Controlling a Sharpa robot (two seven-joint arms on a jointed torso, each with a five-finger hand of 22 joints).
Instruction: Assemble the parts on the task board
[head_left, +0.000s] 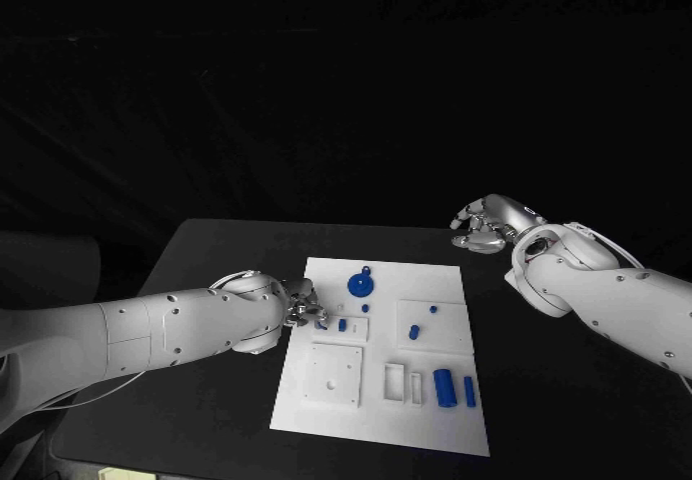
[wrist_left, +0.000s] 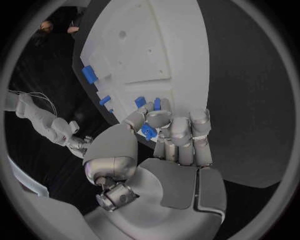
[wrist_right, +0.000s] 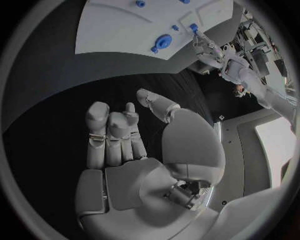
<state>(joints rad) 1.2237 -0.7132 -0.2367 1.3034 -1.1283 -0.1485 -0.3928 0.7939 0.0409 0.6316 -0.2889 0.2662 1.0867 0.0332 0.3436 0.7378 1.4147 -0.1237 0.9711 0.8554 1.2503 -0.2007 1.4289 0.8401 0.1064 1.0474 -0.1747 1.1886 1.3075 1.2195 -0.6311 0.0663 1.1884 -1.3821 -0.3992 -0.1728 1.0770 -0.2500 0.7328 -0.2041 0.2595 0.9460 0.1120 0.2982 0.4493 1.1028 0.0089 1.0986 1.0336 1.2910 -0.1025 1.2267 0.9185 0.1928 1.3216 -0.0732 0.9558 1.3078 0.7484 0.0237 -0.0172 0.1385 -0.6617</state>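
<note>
Nearest the robot, two blue cylinders (head_left: 456, 388) are lying in the task board's (head_left: 433, 425) front right corner, not yet placed. Further in, the left hand (head_left: 300, 303) is hovering over the board's left edge, pinching a small blue part (wrist_left: 149, 131) between thumb and fingertips (wrist_left: 160, 119), right beside a blue peg (head_left: 342, 325). The step in hand looks like seating this piece in a pocket there; the next move is calling for careful lining-up and a straight press down. Beyond, a round blue gear (head_left: 362, 286) is lying flat. Farthest, the right hand (head_left: 480, 229) is waiting above the black worktop (head_left: 231, 245) off the board's far right corner, holding nothing, fingers loosely curled.
</note>
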